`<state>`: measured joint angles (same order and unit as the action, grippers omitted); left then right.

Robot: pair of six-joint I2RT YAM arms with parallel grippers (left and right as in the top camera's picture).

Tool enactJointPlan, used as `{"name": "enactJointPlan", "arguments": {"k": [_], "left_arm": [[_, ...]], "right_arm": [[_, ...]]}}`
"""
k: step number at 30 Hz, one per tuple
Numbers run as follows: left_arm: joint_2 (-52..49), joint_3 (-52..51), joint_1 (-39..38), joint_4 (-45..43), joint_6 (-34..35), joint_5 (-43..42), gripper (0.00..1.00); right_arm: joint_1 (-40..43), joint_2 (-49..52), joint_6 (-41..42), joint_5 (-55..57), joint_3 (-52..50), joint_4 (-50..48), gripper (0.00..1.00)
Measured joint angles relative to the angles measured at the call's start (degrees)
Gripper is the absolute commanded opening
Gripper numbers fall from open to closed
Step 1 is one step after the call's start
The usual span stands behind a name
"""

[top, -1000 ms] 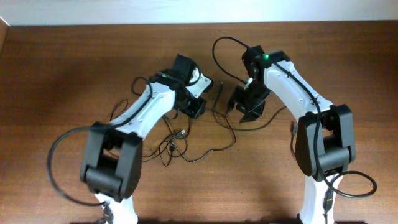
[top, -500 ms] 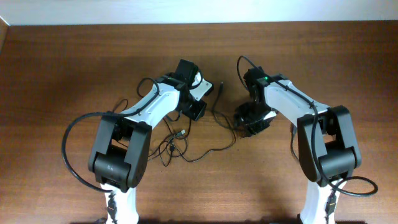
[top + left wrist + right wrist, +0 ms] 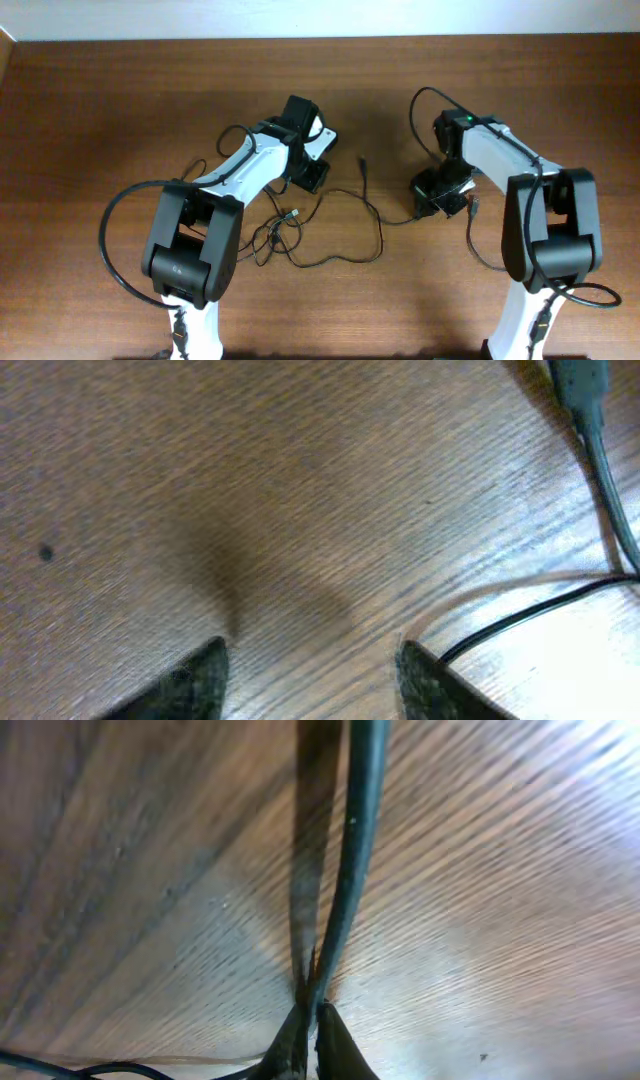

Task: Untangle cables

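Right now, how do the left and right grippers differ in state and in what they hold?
Left gripper is open, fingers well apart; right gripper is shut. The left holds nothing, a thin black cable only passing beside one finger; the right pinches a dark cable between its tips. Both sit close above the table.

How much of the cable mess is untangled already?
Not much yet. One cable lies outside the knot of loops, and the right gripper is shut on it. The left gripper is open over bare table, holding nothing. That knot, beside the left arm, is left to sort.
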<state>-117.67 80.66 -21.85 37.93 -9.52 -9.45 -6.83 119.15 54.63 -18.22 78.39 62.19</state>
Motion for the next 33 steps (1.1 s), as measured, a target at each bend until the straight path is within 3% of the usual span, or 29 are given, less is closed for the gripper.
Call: {"name": "enactJointPlan", "arguments": {"k": [5,7,9,11,13,14,18,20,22,27,30,33], "left_arm": [[0.00,0.00,-0.57,1.01,-4.76,-3.63,0.60],[-0.02,-0.22,-0.72,3.06,-7.67,-4.09,0.54],[-0.48,-0.42,-0.92,5.16,-10.88,-4.72,0.41],[-0.63,-0.42,-1.03,7.48,-13.25,-5.92,0.47],[-0.74,-0.31,-1.29,9.16,-13.33,-6.99,0.28],[-0.79,-0.31,-1.38,9.22,-12.92,-7.10,0.24],[-1.38,-0.20,-3.30,8.59,-7.76,-4.66,0.14],[-1.27,-0.15,-4.81,7.98,-2.58,-0.52,0.00],[-1.11,-0.15,-6.08,4.35,5.90,7.13,0.00],[-1.68,-0.22,-4.87,-0.61,13.70,21.07,0.06],[-2.01,-0.26,-1.33,-0.74,17.33,25.00,0.01],[-2.03,-0.24,1.79,-1.01,19.06,23.80,0.06]], "right_arm": [[-0.02,0.00,-2.82,1.90,0.26,0.46,0.04],[-0.02,0.00,-3.06,1.92,0.28,0.46,0.04],[-0.02,0.00,-3.41,2.19,0.33,0.48,0.04],[-0.02,0.00,-3.61,2.45,0.37,0.55,0.04],[-0.02,0.00,-3.65,2.56,0.39,0.48,0.04],[-0.02,0.00,-3.63,2.56,0.39,0.48,0.04],[-0.02,0.00,-3.65,2.82,0.48,0.46,0.04],[-0.02,0.00,-3.65,3.45,0.55,0.61,0.04],[-0.02,0.00,-3.91,4.13,0.59,0.68,0.04],[-0.15,0.02,-4.52,10.93,1.01,4.31,0.04],[1.57,0.39,-4.94,18.91,0.90,7.91,0.04],[6.05,0.83,-5.14,21.51,0.90,8.66,0.04]]}}
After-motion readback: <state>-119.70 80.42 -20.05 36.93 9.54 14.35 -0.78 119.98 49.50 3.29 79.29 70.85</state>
